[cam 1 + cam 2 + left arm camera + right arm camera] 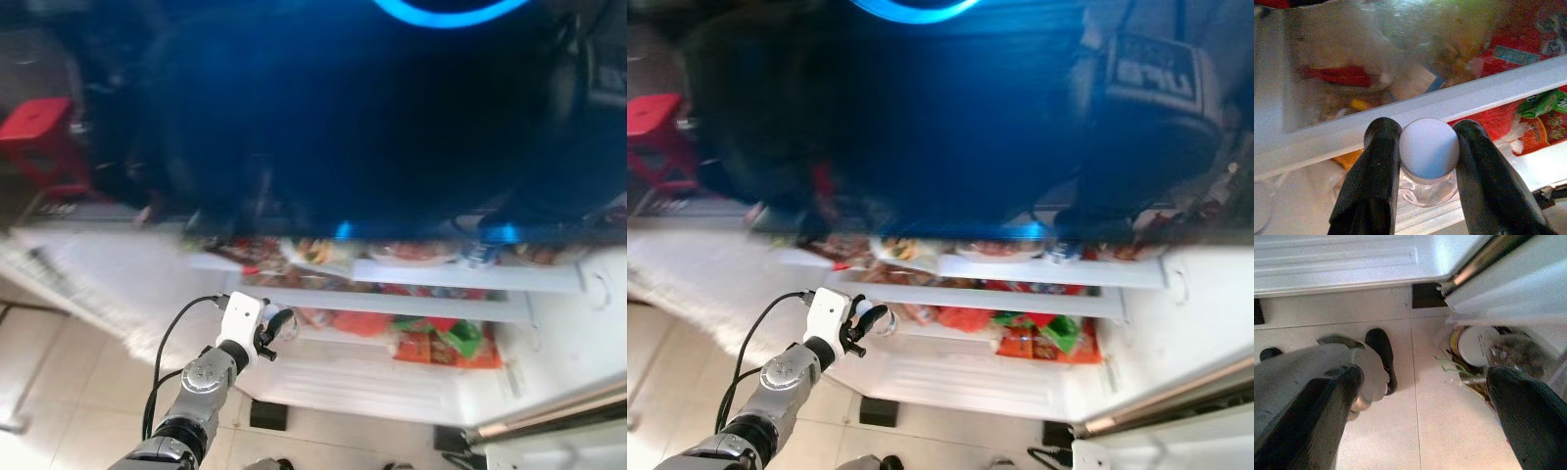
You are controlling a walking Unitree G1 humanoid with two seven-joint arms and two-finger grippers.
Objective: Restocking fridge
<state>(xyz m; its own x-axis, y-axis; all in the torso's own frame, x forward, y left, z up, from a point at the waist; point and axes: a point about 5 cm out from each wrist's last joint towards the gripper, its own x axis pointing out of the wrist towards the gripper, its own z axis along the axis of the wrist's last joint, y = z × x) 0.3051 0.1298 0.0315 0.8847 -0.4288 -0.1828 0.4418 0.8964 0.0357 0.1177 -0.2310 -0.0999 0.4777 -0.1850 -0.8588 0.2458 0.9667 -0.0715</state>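
Note:
My left gripper (278,327) is raised in front of the open fridge (411,382), shut on a small clear bottle (1428,161) with a pale white cap. In the left wrist view its two black fingers (1376,181) clamp the bottle's neck, just before a white shelf edge (1449,105). Behind that edge lie red and green food packets (1542,115). The fridge shelves (392,304) hold several red, orange and green packets (446,343). My right gripper (1420,421) hangs open over the tiled floor, nothing between its fingers.
A red stool (44,142) stands at the far left. The upper half of the eye views is dark and blurred with a blue glow. The fridge door (1518,279) stands open on the right; a bag with a white-lidded jar (1476,345) lies on the floor beside it.

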